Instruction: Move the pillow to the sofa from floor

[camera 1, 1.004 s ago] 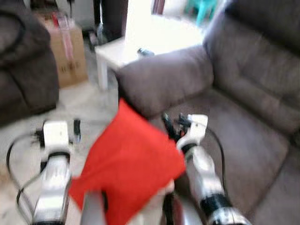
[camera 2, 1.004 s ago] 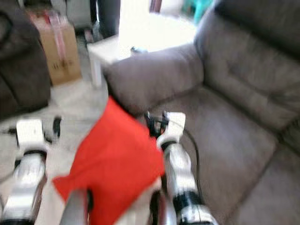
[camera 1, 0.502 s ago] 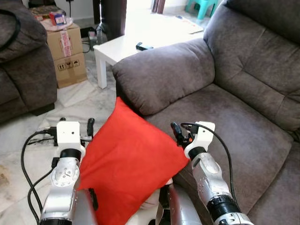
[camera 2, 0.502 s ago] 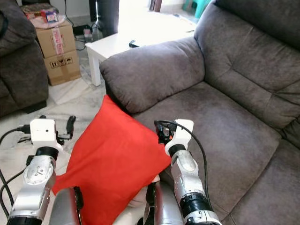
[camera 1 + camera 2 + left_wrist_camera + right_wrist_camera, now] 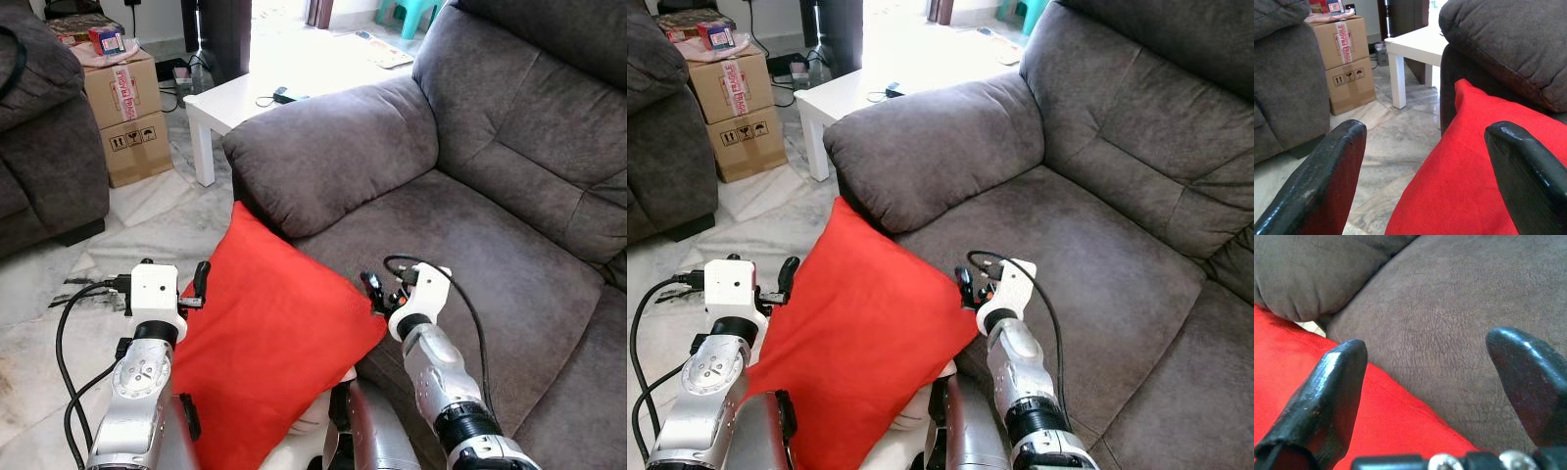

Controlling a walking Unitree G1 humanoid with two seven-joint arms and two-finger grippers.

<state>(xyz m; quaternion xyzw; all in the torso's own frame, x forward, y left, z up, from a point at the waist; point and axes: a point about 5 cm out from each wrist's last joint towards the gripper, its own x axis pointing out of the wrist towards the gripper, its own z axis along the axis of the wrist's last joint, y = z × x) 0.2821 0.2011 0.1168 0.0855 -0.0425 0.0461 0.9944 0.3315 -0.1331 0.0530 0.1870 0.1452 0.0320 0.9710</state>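
A bright red pillow (image 5: pixel 265 343) is held up off the floor, pressed between my two arms, with its top corner just in front of the grey sofa's armrest (image 5: pixel 328 147). My left gripper (image 5: pixel 199 286) lies against the pillow's left edge, its fingers (image 5: pixel 1327 181) spread wide with red fabric (image 5: pixel 1474 171) partly between them. At the pillow's right corner my right gripper (image 5: pixel 373 292) is open too, above the front edge of the sofa seat (image 5: pixel 480 255). In the right wrist view the pillow (image 5: pixel 1327 396) lies under the fingers and the seat (image 5: pixel 1440 308) beyond them.
A white low table (image 5: pixel 230 106) stands behind the armrest with a small dark object on it. Stacked cardboard boxes (image 5: pixel 127 113) and a dark armchair (image 5: pixel 39 137) are at the left. Marble floor (image 5: pixel 167 220) lies between them and the sofa.
The blur has gone and the view has shifted a little against the sofa. The pillow stays pressed between my arms, the right of which sits lower.
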